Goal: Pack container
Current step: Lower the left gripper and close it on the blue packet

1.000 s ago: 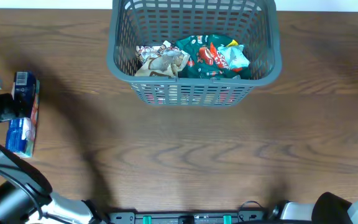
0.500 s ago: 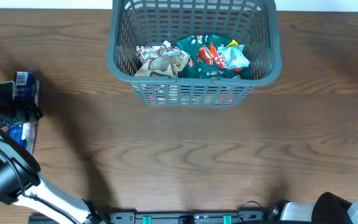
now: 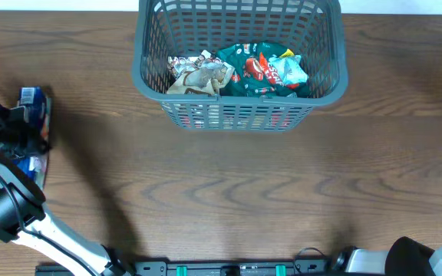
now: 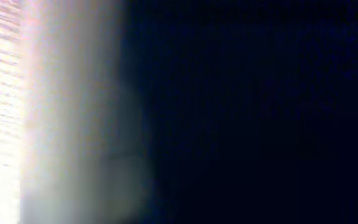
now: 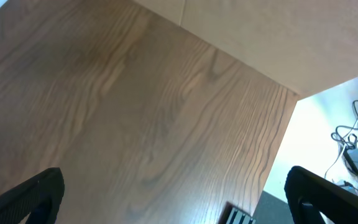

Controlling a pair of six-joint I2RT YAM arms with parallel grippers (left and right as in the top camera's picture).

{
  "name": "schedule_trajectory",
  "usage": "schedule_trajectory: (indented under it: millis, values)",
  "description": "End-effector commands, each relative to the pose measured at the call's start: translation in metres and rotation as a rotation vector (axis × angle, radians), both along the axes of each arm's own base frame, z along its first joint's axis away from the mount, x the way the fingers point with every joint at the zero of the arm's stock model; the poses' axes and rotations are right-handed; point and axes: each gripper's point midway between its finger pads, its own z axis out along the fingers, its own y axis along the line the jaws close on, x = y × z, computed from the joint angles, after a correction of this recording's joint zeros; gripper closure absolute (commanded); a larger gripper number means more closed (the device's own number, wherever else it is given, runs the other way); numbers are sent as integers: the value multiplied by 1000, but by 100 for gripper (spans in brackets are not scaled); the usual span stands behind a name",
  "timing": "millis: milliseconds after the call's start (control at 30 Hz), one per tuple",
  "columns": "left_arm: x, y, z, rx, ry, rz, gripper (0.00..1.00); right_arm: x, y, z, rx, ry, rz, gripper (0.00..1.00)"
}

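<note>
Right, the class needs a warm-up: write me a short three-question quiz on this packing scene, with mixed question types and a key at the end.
1. True or false: the basket has packets lying inside it.
2. Where does the blue packet lie?
A. inside the basket
B. on the table at its far left, by the left gripper
C. on the floor
3. In a few words: how do the right gripper jaws stand in the right wrist view, and what is below them?

Key
1. True.
2. B.
3. Open, wide apart, with only bare table below.
</note>
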Motion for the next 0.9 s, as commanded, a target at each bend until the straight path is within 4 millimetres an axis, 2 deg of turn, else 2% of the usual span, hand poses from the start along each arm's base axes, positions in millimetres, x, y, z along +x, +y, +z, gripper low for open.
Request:
schedule_trajectory:
  millis: [0,233,400,600,700,867]
  values:
    - [-3,-5,-12,-30,19,0,94,-5,-2,3,-8,-15,-25,1]
    - [-5,-9,-10,-43,27,0,95,-5,-2,3,-8,-15,-25,1]
    - [3,-9,11,-51,-29,61,94,-5,-2,3,-8,-15,-25,1]
    - [16,-7,53,-53,-135,189,94,-5,-2,3,-8,-15,-25,1]
    - [29,-19,86,-90,-247,163,94,-5,-2,3,-8,-15,-25,1]
    - [43,-36,147,-38,-377,117,94,-5,-2,3,-8,-15,-25,1]
